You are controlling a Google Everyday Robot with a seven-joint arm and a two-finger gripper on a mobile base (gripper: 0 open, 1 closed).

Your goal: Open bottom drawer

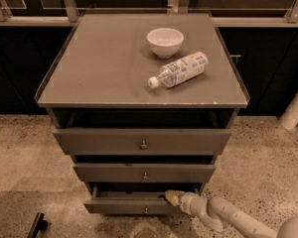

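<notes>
Bottom drawer partly out, inside dark; gripper at its top edge, lower centre, grip unclear. Bowl, bottle on cabinet top.

The cabinet top is a smooth, matt grey-brown sheet with a faint sheen. At 12 o'clock on it, the bowl looks like glossy white ceramic. The bottle beside it at 5 o'clock is clear plastic with a printed label and a white cap. The bottom drawer has a flat, matt painted-looking front; its knob looks like dull metal. The gripper, at 5 o'clock in the view by that drawer's upper edge, has a yellowish matt tip on a smooth white arm with a plastic-looking shell. The floor is speckled and stone-like.
</notes>
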